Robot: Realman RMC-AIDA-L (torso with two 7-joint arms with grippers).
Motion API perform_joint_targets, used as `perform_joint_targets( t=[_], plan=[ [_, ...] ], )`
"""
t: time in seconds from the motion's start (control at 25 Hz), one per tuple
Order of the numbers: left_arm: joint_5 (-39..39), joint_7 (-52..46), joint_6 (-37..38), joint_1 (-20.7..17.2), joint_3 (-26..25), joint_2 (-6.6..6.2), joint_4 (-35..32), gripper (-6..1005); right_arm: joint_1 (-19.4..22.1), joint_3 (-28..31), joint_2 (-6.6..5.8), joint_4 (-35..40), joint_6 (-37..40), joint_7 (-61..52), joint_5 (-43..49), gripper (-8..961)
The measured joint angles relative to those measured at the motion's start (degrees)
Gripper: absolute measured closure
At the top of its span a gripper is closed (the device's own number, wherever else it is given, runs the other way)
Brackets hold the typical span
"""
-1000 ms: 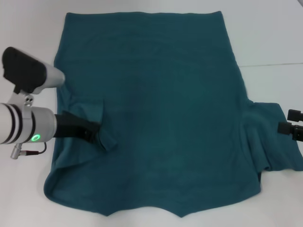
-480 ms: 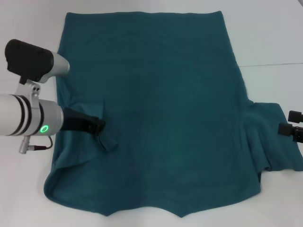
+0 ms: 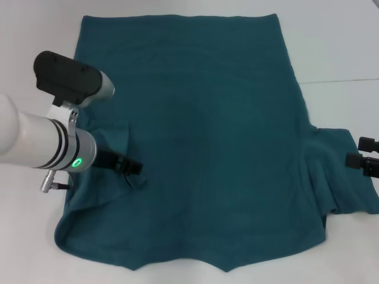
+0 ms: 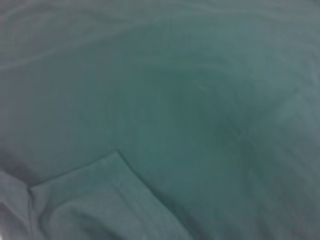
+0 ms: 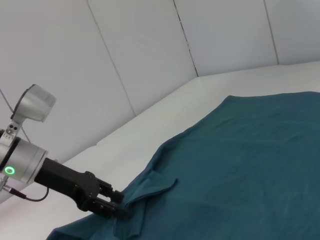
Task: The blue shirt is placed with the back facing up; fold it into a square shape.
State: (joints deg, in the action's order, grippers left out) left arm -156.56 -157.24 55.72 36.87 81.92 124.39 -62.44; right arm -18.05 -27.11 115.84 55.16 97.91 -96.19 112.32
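Your left gripper (image 3: 135, 167) is opening at the blue shirt (image 3: 213, 136) sleeve fold; thin cloth may slip out mid-drag; right gripper (image 3: 362, 158) parked, fingers unclear.

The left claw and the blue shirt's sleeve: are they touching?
Touching. In the right wrist view the left claw is opening on a ridge of the blue shirt; the head view shows its tip on the folded-in sleeve.

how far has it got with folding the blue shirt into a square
Early stage. Done: the blue shirt lies spread on the table, its left sleeve already turned in over the body. In hand: the left gripper is opening at that sleeve's edge. Left: the right sleeve is spread out beside the right gripper at the edge, and no fold of the body is made.
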Motion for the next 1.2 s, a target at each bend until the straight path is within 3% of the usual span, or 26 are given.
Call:
perform_joint_targets(
  t=[0.32,1.0,1.2],
  plan=[
    [-4.1,-5.3,-1.1,0.4,2.0,0.06,-0.3,250,0.0,0.1,0.0,-0.2,0.0,0.1,0.0,188],
    [-4.8,-7.4,-2.5,3.2,2.4,0.06,5.1,268,-0.2,-0.1,0.11,-0.9,0.0,0.1,0.0,189],
    [-5.0,-7.5,-2.5,3.8,2.7,0.16,6.0,440,-0.3,-0.1,0.46,-0.8,0.0,0.0,0.0,189]
  ],
)
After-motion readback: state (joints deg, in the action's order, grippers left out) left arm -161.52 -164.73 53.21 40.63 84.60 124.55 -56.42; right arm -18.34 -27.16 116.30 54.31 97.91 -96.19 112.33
